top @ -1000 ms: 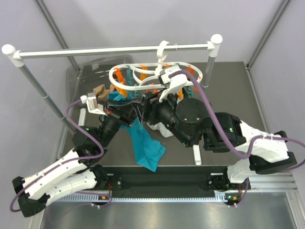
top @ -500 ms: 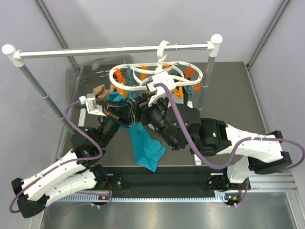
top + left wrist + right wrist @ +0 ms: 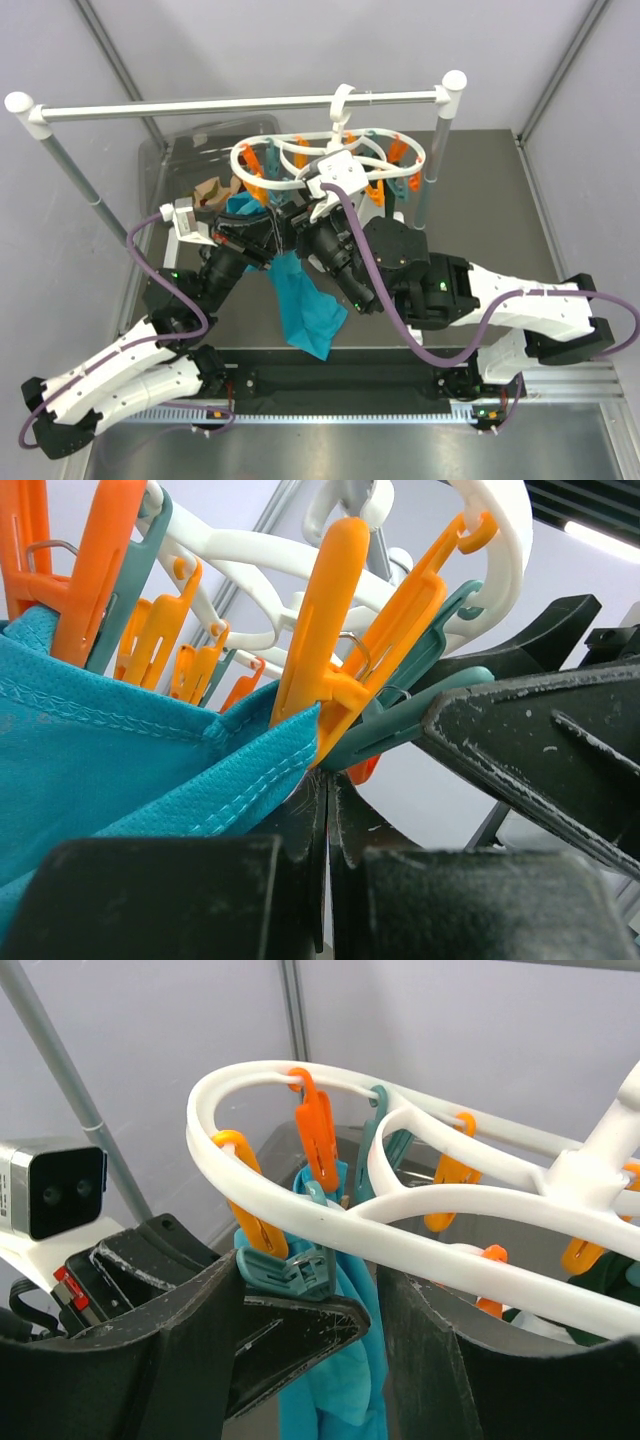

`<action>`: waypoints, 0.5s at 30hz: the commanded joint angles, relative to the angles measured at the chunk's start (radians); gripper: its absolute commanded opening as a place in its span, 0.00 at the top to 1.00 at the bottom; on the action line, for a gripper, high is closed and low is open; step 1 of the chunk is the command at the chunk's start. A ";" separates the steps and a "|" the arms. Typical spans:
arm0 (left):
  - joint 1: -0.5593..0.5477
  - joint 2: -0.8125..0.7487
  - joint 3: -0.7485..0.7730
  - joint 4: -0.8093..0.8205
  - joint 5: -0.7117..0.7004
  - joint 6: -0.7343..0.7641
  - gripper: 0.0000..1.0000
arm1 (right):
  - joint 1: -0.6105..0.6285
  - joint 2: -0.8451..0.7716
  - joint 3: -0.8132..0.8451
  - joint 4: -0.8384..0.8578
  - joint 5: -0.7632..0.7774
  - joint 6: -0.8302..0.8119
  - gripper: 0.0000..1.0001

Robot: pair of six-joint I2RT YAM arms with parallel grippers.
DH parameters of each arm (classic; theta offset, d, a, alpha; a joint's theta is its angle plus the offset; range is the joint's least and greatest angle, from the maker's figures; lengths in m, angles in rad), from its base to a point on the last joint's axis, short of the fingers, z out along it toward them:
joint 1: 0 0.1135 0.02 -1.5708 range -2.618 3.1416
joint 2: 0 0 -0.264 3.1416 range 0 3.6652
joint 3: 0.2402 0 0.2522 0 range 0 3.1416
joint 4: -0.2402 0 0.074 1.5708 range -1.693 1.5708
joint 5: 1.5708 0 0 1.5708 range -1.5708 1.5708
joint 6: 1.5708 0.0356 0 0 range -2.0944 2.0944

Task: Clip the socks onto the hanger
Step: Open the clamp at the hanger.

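The white ring hanger (image 3: pixel 330 160) with orange and teal clips hangs by its hook from the rail. It also shows in the right wrist view (image 3: pixel 330 1215) and the left wrist view (image 3: pixel 250 560). A tan sock (image 3: pixel 210 188) lies left of the hanger, apart from both grippers. My left gripper (image 3: pixel 270 230) (image 3: pixel 328 800) is shut, its tips at the teal cloth's (image 3: pixel 120 740) edge under an orange clip (image 3: pixel 320 650). My right gripper (image 3: pixel 295 212) (image 3: pixel 310 1340) is open under the ring, around a teal clip (image 3: pixel 290 1265) and the cloth (image 3: pixel 350 1360).
The long white rail (image 3: pixel 230 103) on poles spans the back. The large teal cloth (image 3: pixel 305 300) hangs from the hanger's clips down to the table. A clear tray (image 3: pixel 185 140) sits at the back left. The two wrists crowd together under the hanger's left side.
My right wrist has turned a little under the hanger's left side, next to my left gripper. My left wrist has barely moved. The teal cloth hangs as before.
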 commanded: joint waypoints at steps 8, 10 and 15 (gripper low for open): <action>-0.002 -0.007 0.030 0.008 -0.015 -0.004 1.00 | -0.034 -0.026 -0.015 0.123 -0.047 -0.056 0.53; -0.002 -0.005 0.030 0.005 -0.018 -0.002 1.00 | -0.044 -0.029 -0.018 0.120 -0.047 -0.038 0.58; -0.002 -0.009 0.024 -0.001 -0.026 -0.001 1.00 | -0.064 -0.042 -0.034 0.115 -0.060 -0.005 0.83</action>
